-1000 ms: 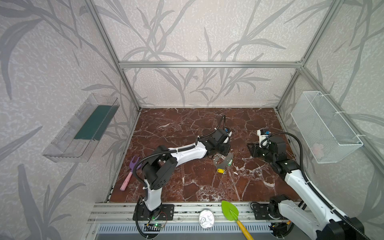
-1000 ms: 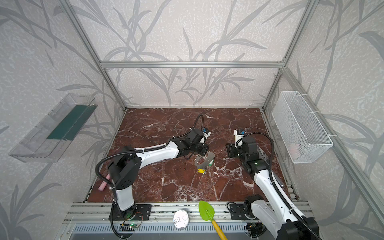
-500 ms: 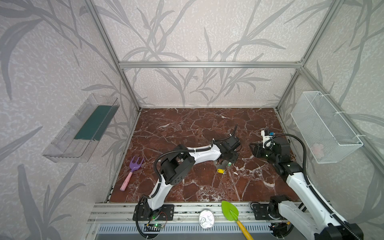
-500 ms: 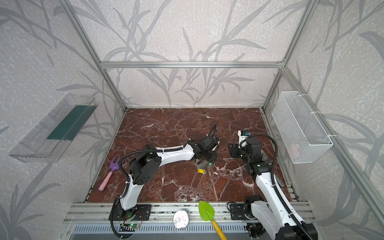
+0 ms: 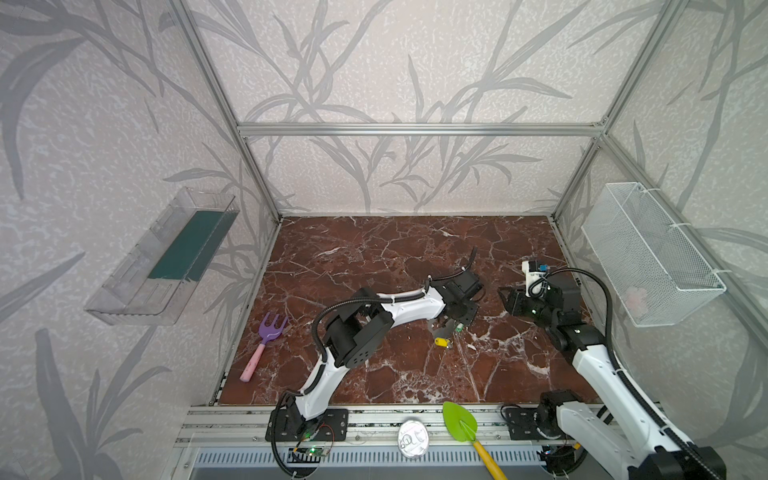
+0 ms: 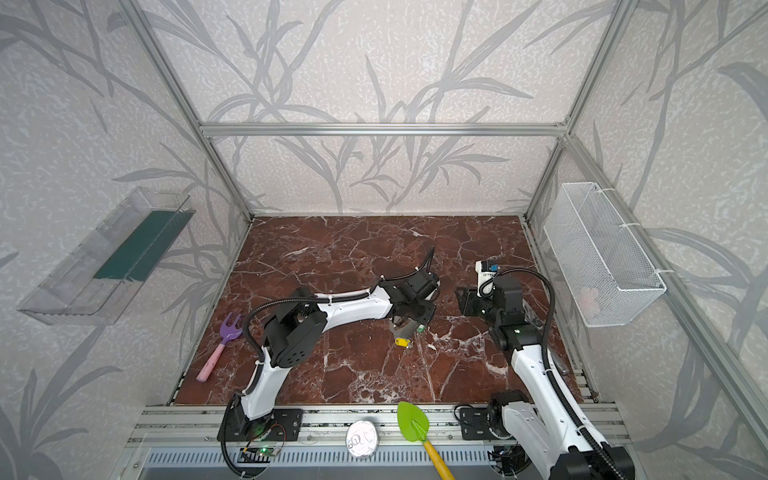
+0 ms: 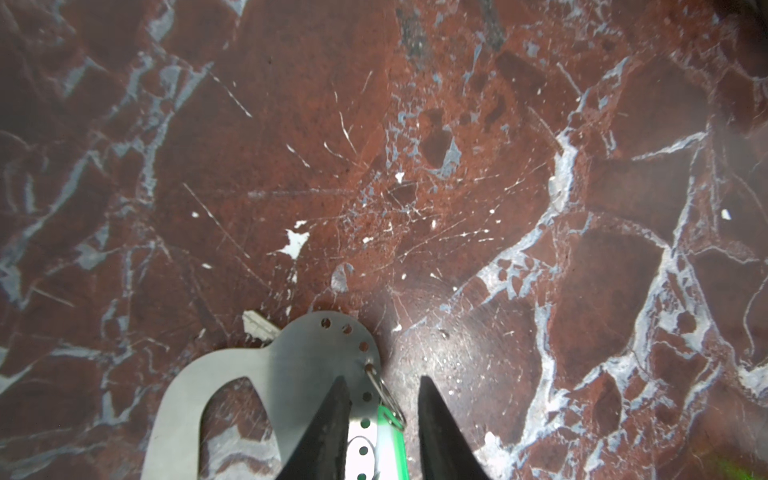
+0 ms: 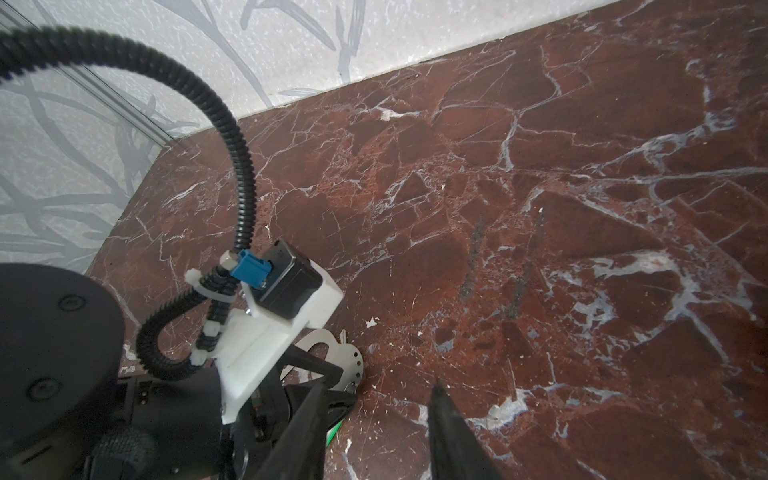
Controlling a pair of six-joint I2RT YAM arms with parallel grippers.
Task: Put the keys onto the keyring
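Fork [image 5: 270, 332] lying near counter [image 5: 374, 257] left edge. Left pincer [image 7: 380, 380] hovering low at mid-counter, jaws standing narrowly apart, straddling green tag [image 7: 388, 440] without clamping it. Keyring [image 7: 291, 361] lying flat beneath, green tag's wire loop appearing to pass through an edge hole. Yellow tag [image 5: 441, 342] lying just beside keyring, on its front side. Right pincer [image 8: 376, 390] hanging nearby, jaws standing wider apart, gripping nothing.

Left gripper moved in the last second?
Yes. In a top view the left gripper has come forward, toward the front rail, nearer the yellow-tag key, which has stayed put. Its jaws stand apart over the keyring.
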